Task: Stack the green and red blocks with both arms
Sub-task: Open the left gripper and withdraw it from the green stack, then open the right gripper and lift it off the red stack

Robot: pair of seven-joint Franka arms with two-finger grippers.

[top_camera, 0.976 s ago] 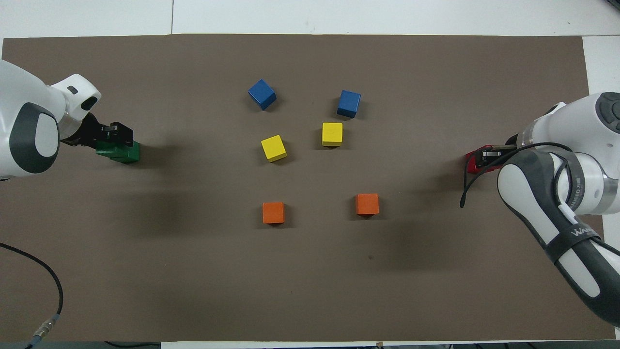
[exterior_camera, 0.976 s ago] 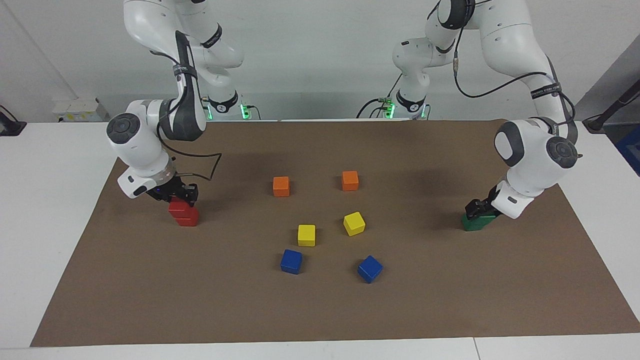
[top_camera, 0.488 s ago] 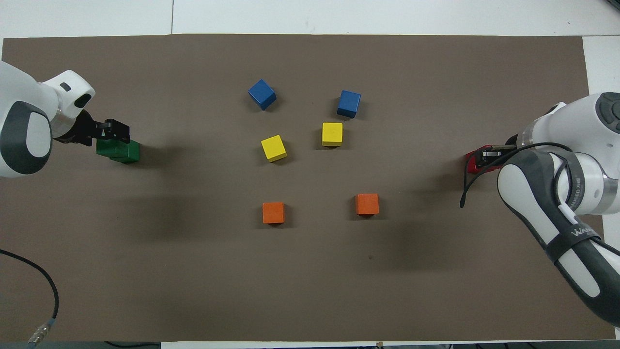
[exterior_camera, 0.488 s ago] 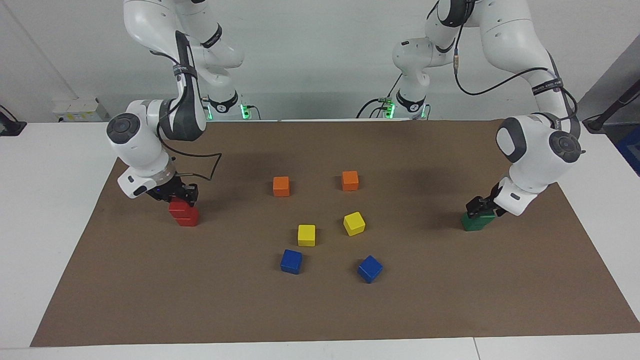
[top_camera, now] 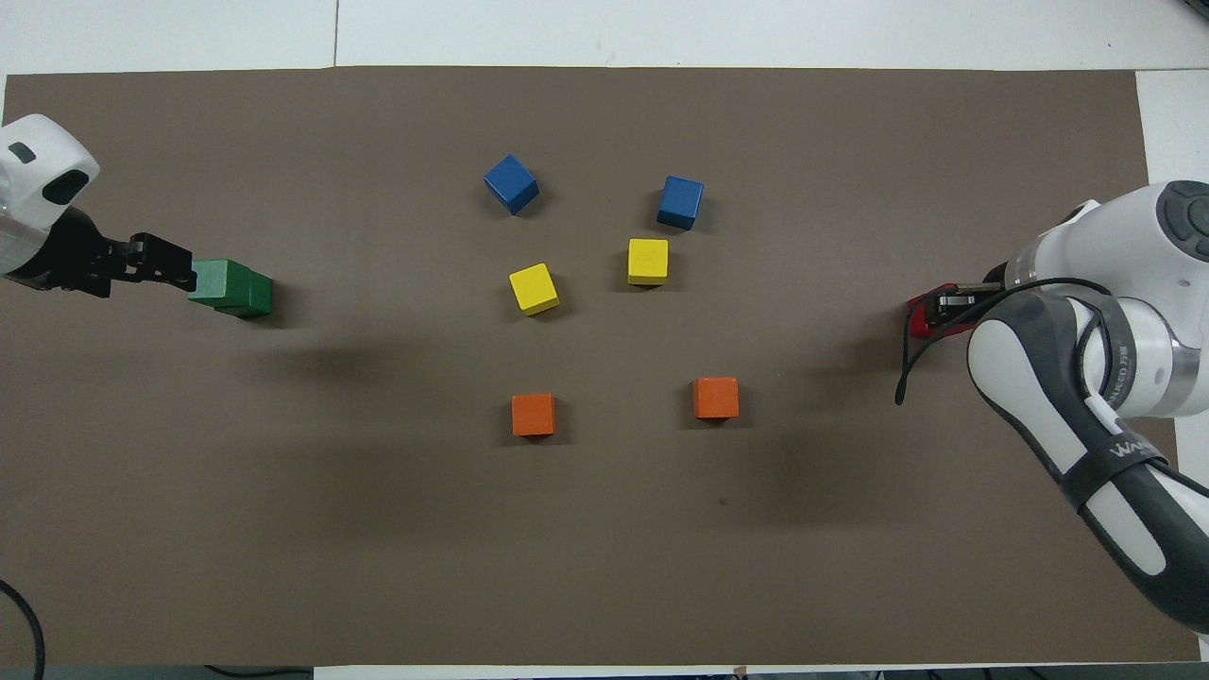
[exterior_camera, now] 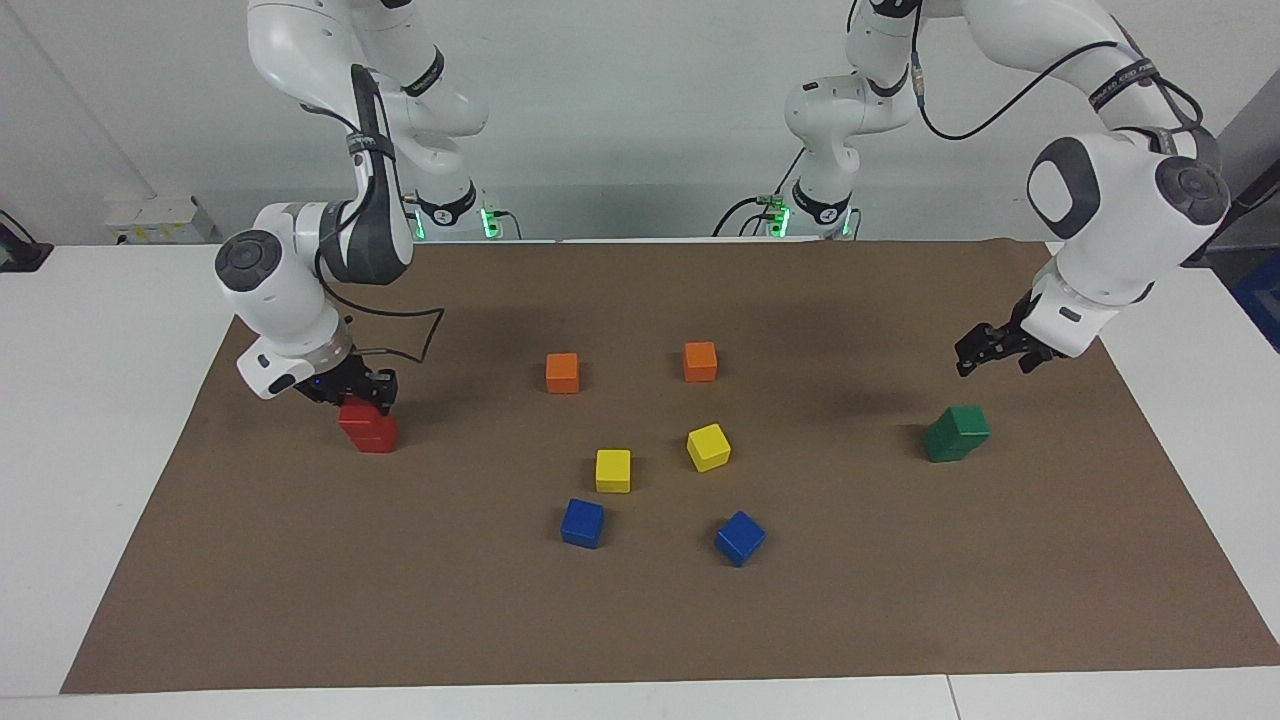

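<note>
Two dark green blocks stand stacked toward the left arm's end of the table, the upper green block (exterior_camera: 966, 421) (top_camera: 213, 280) sitting a little askew on the lower green block (exterior_camera: 944, 446) (top_camera: 249, 297). My left gripper (exterior_camera: 992, 362) (top_camera: 162, 274) hangs open in the air just off that stack, touching nothing. Toward the right arm's end, the upper red block (exterior_camera: 357, 414) (top_camera: 917, 315) rests on the lower red block (exterior_camera: 379, 438). My right gripper (exterior_camera: 366, 394) (top_camera: 954, 304) is shut on the upper red block, and the arm hides most of the red stack from overhead.
In the middle of the brown mat (exterior_camera: 640, 620) lie two orange cubes (exterior_camera: 562, 372) (exterior_camera: 700, 361), two yellow cubes (exterior_camera: 613, 470) (exterior_camera: 708, 447) and two blue cubes (exterior_camera: 582, 522) (exterior_camera: 740, 537). The blue ones are farthest from the robots.
My left gripper has let go of the upper green block and risen clear of the stack. The green stack stays put. The right arm has hardly moved.
</note>
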